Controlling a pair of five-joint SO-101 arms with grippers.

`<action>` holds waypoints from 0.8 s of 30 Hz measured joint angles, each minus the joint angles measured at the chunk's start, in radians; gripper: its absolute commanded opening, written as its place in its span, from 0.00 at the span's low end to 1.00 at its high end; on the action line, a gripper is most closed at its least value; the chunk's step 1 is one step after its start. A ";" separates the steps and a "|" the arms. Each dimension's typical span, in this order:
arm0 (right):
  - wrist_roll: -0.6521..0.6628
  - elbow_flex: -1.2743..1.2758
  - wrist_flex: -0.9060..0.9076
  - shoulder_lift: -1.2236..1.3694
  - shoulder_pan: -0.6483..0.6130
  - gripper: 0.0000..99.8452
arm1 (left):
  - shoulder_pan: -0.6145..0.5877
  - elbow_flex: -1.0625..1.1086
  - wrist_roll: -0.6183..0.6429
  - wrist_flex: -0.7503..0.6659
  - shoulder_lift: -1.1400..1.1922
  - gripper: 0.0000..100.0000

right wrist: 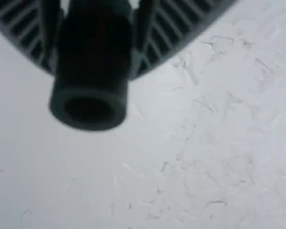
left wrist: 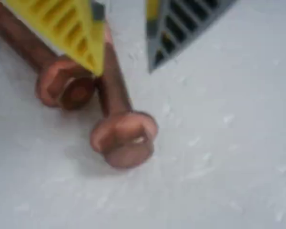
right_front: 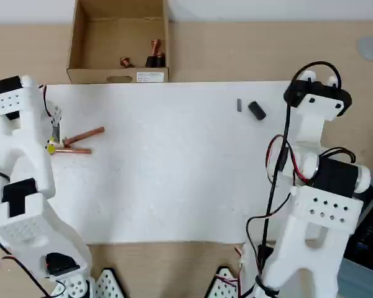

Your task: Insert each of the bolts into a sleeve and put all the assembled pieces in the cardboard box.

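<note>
Bolts (right_front: 85, 135) on white mat (right_front: 174, 186)

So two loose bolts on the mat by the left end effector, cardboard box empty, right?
Not quite. The cardboard box is not empty: the high view shows copper and black pieces in it. The two bolts do lie by the left end effector.

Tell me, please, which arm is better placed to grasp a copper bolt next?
Left: the left gripper is open right at the copper bolts, while the right gripper is across the mat, shut on the black sleeve.
</note>
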 measured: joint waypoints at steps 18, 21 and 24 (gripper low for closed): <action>0.000 0.000 0.000 0.000 0.000 0.01 | 0.000 -0.021 0.000 -0.014 0.094 0.07; 0.000 0.000 0.000 0.000 0.000 0.01 | 0.000 -0.074 0.000 0.029 0.094 0.07; 0.000 0.000 0.000 0.000 0.000 0.01 | 0.000 -0.118 0.000 0.049 0.094 0.11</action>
